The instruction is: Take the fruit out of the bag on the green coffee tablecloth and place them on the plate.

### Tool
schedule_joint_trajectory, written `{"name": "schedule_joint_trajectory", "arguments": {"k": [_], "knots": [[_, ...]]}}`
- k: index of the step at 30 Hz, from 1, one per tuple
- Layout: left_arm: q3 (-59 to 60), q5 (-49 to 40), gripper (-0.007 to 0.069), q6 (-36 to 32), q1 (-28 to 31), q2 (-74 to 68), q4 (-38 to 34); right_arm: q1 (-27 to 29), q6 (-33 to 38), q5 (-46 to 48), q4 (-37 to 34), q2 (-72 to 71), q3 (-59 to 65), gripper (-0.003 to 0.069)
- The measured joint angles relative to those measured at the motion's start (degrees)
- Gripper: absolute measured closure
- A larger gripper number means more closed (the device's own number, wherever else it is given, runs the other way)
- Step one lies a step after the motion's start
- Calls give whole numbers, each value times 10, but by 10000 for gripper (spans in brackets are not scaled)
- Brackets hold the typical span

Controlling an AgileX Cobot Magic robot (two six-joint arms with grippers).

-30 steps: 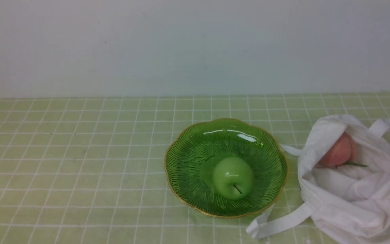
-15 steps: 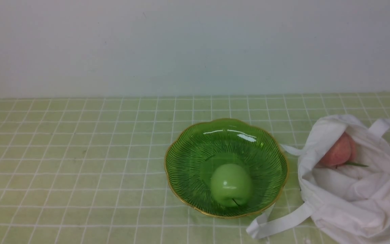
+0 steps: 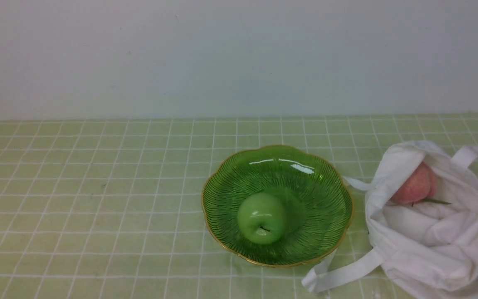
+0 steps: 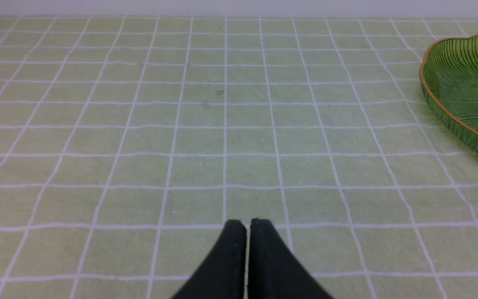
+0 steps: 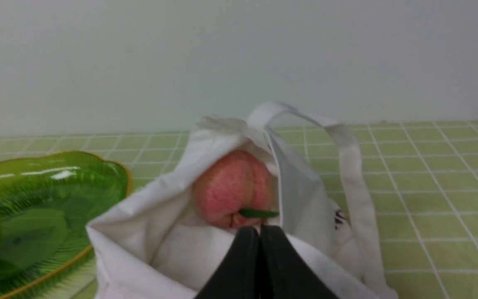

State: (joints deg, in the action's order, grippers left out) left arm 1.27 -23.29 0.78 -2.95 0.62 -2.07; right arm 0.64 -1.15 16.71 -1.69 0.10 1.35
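While both our jaws sit pressed together, the peach hides in the bag at 3 o'clock of the plate; we risk pinching cloth.

— What sort of place were you working in?

— It looked like a staged tabletop set-up, more a test bench than a lived-in room. My worktop lay under a pale green tablecloth with a white grid, and it ran straight back to a plain white wall.

— Was anything homely about it?

— Just the few things laid out. There was a gold-rimmed green glass plate holding a glossy apple, and a white cloth bag with a peach in it. I couldn't tell whether it was a lab or a house.
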Motion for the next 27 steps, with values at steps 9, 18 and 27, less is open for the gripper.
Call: {"name": "schedule_joint_trajectory", "arguments": {"k": [9, 18, 27], "knots": [[0, 0, 632, 0, 0, 0, 0, 7, -10, 31, 0, -5, 3, 673], [0, 0, 632, 0, 0, 0, 0, -6, -28, 36, 0, -5, 2, 673], [0, 0, 632, 0, 0, 0, 0, -27, -29, 36, 2, -5, 2, 673]]}}
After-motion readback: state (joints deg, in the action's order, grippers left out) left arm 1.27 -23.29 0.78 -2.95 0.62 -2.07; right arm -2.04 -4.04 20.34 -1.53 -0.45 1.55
